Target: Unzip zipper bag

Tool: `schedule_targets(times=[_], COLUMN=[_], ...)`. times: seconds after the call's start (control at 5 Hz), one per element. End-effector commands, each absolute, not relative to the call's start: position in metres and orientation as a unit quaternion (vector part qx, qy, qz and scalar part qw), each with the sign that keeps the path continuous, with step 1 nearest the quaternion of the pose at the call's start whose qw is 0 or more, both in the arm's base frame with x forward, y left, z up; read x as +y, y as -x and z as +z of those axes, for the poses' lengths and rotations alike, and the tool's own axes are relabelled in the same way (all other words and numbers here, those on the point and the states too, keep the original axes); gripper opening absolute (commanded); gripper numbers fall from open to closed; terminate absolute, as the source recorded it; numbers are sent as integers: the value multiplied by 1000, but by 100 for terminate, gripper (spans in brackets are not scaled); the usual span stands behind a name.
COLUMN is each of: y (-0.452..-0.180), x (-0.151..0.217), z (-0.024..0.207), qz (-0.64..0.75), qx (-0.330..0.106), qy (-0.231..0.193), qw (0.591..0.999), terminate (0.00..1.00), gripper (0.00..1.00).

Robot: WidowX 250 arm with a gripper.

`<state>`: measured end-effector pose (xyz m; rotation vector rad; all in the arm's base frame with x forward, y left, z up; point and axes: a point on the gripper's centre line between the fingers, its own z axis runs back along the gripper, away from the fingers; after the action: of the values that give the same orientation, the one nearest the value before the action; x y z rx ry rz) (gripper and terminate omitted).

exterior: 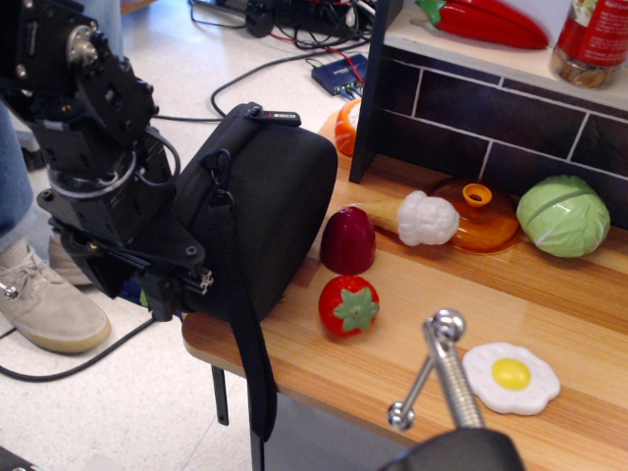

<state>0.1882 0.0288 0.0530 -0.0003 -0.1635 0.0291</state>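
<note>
Light wooden plank counter (549, 294) runs from lower centre to right of frame, backed by a dark tiled wall panel (491, 123) with a shelf above. White tiled floor (186, 69) at left and top, crossed by black cables (245, 83); a blue box (340, 74) lies at top centre.

Large black rounded fabric zipper bag (260, 221) stands on the counter's left end, partly overhanging the edge, its long black strap (250, 363) hanging down past it.

Black robot pincer (177, 289) at left of frame presses against the bag's lower left side; cannot tell how far open, or what it grips.

Beside the bag: maroon toy (347, 240), red strawberry toy (348, 304). Green cabbage toy (562, 216) sits at right; fried egg toy (510, 378) lower right.
</note>
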Motion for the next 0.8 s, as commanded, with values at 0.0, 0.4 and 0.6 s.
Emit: schedule_targets(times=[0.0, 0.4, 0.6], y=[-193, -206, -218], x=[32, 26, 20], z=[58, 88, 117], qz=[21, 34, 48], qx=[-99, -141, -174], qy=[-1, 20, 42], qw=[995, 989, 983], terminate=[0, 0, 0], gripper=[0, 0, 0])
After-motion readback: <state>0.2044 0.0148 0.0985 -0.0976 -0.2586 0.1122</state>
